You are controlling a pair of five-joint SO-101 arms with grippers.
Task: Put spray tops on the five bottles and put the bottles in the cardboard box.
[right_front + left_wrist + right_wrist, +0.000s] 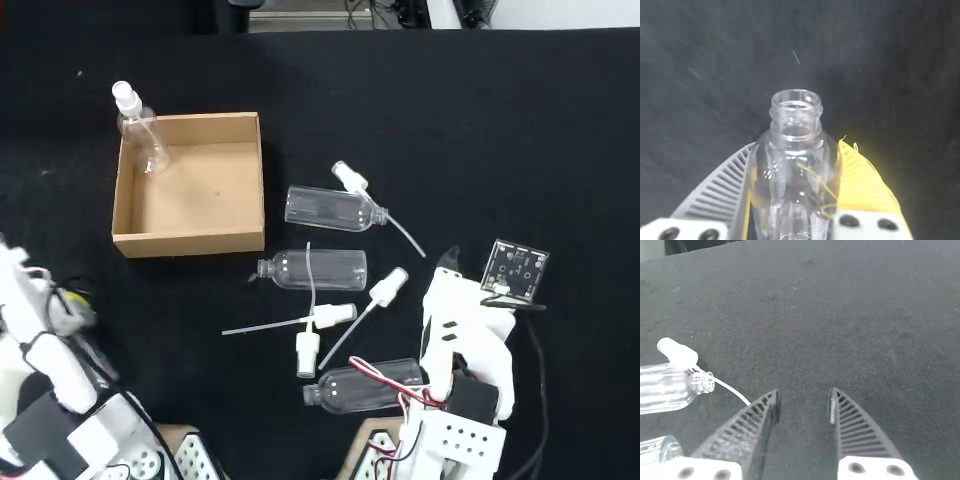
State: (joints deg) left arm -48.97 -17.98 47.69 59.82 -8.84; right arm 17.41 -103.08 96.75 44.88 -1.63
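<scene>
My left gripper point(796, 146) is shut on a clear, open-necked bottle point(795, 125), held over the black cloth; in the high view it sits at the near left point(70, 305). My right gripper point(802, 405) stands open and empty just above the cloth, to the right of the loose parts point(446, 264). Three uncapped bottles lie on the table point(335, 208) point(315, 270) point(365, 386). Several spray tops with long tubes lie among them point(350, 178) point(388, 287) point(330, 315). One bottle with a spray top point(138, 122) leans at the far left corner of the cardboard box point(190, 243).
A small black square board point(515, 270) is mounted on my right gripper. The right arm's white base and red wires point(455, 420) crowd the nearest lying bottle. Open black cloth stretches across the far right half.
</scene>
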